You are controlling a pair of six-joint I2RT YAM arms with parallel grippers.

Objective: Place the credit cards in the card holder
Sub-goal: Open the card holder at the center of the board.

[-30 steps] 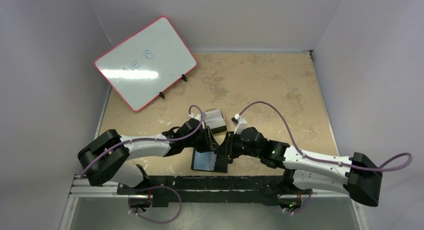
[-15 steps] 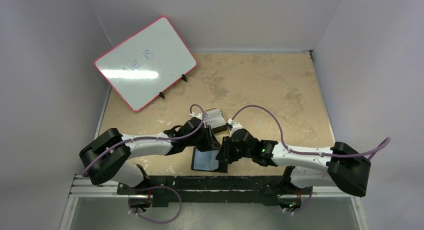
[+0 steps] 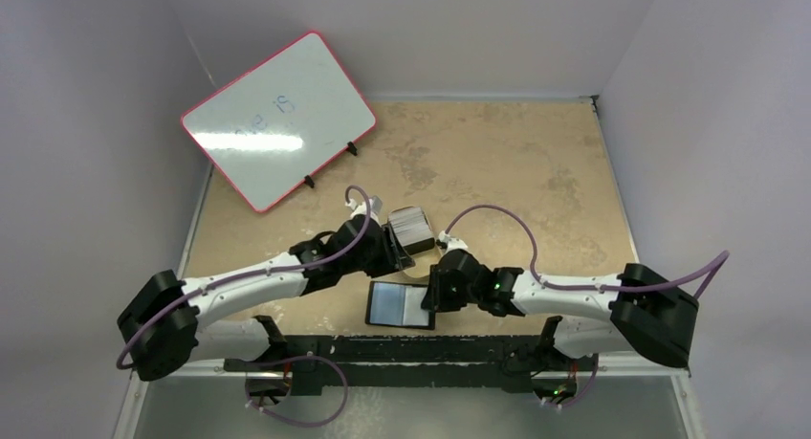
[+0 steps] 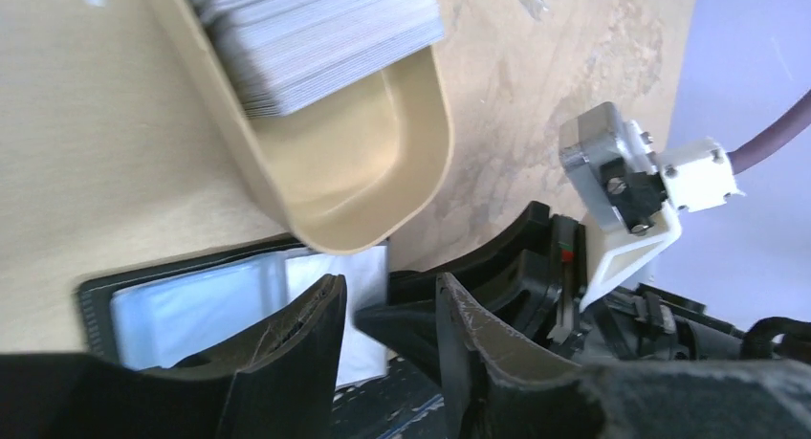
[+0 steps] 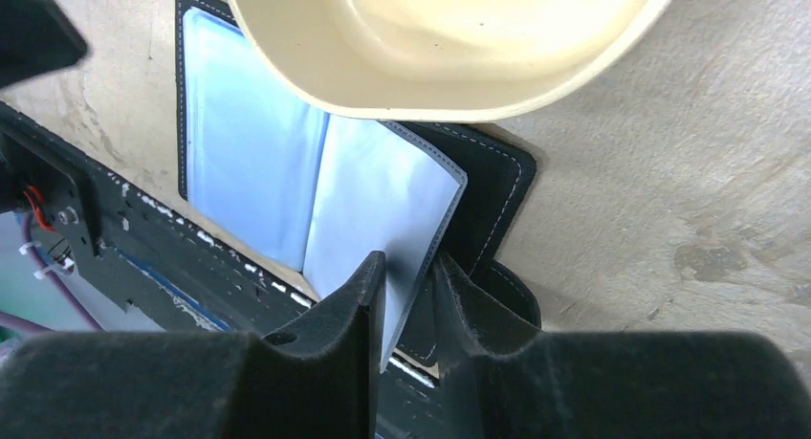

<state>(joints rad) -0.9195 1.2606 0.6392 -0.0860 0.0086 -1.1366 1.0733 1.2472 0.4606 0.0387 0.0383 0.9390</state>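
The card holder [image 3: 392,305] lies open near the table's front edge, bluish-grey inside up. The credit cards [image 3: 410,220] are a whitish-grey stack standing in a tan tin [image 3: 418,243] just behind it. My left gripper [image 3: 400,254] is open and empty beside the tin; in the left wrist view [image 4: 388,317] it hovers over the card holder [image 4: 182,305] below the cards [image 4: 316,37]. My right gripper [image 3: 432,293] is at the card holder's right edge. In the right wrist view [image 5: 411,286] its jaws stand narrowly apart around a raised bluish inner leaf [image 5: 383,200].
A pink-framed whiteboard [image 3: 277,119] stands propped at the back left. The tan tin [image 5: 449,47] stands just behind the card holder's far edge. The black mounting rail [image 3: 402,348] runs right in front of the card holder. White walls enclose the table.
My left gripper has drawn back from the card holder toward the tin. My right arm has stretched out lower, its gripper staying at the card holder's right edge.
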